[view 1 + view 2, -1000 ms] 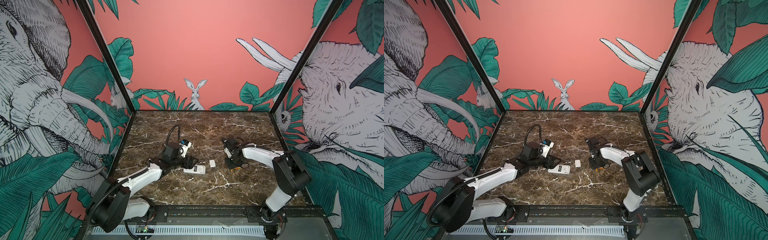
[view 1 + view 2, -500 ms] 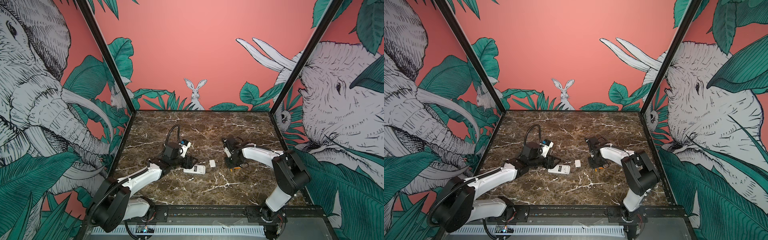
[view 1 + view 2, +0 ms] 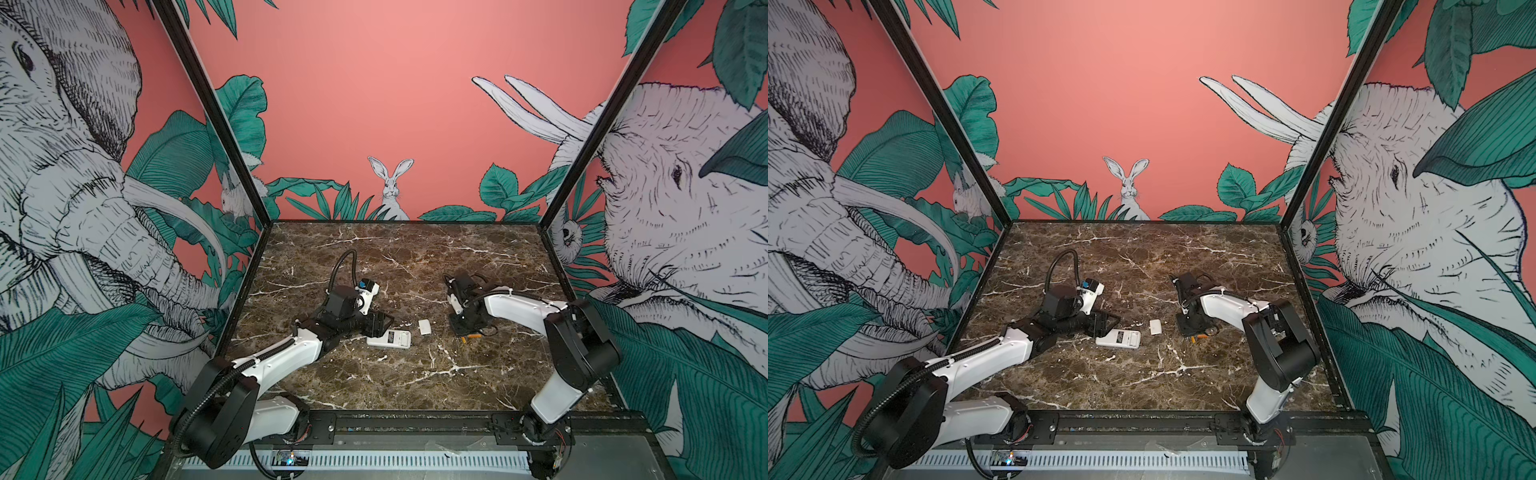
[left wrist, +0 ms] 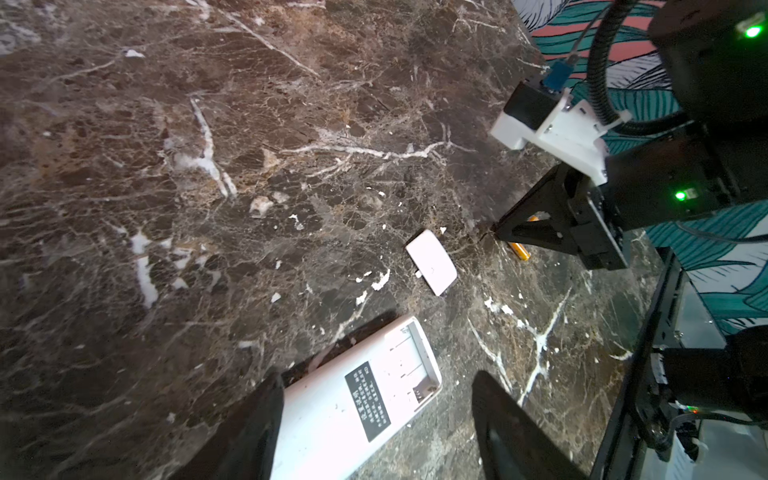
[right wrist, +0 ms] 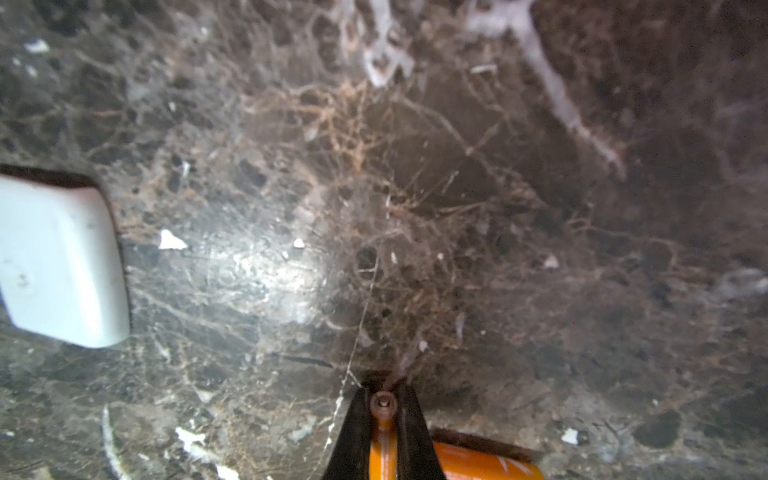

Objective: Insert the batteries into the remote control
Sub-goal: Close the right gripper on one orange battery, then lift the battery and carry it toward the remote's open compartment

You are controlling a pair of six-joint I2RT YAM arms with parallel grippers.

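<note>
Item 1, remote control: we record it lying back up on the brown marble tabletop, left of centre in both top views. Its dark label shows and its battery compartment is uncovered.

Item 2, battery cover: a small white plate, flat on the marble between the remote control and the right gripper, touching neither.

Item 3, battery 1: orange. We find it pinched end-on between the right gripper's fingers, low at the tabletop.

Item 4, battery 2: orange, lying on the marble just beside battery 1. Whether the 2 touch we cannot tell.

Item 5, right gripper: clenched on battery 1, pointing down at the marble, to the right of the battery cover in both top views.

Item 6, left gripper: released, jaws wide, held above the end of the remote control away from the compartment. We note 1 finger above the remote control's long edge; the other stands clear of it.
</note>
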